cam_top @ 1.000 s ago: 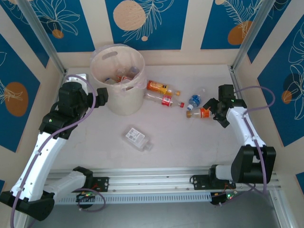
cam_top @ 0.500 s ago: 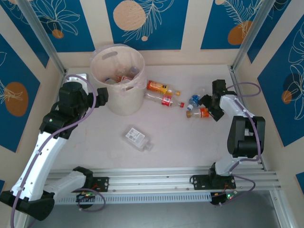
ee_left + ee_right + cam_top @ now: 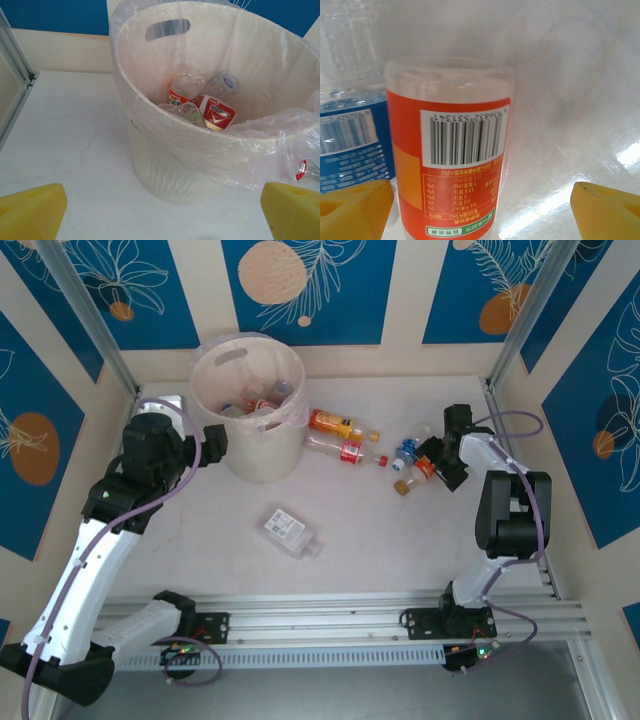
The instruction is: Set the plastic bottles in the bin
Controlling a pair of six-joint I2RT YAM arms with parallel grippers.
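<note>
Right gripper (image 3: pixel 480 215) spread wide astride the orange-label bottle (image 3: pixel 447 165), one pad (image 3: pixel 355 210) just beside its label, contact unclear, nothing clamped. That bottle lying on the table (image 3: pixel 380 530) at 3 o'clock from the bin (image 3: pixel 262 455). Left gripper (image 3: pixel 160 215) open and empty at the bin's 8 o'clock. Several bottles (image 3: pixel 200 102) inside.

Orange bottle (image 3: pixel 417 471) askew (right gripper (image 3: pixel 432 461) closer)

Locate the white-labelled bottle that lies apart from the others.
In the top view, the white-labelled bottle lies alone mid-table, toward the near edge from the bin.
</note>
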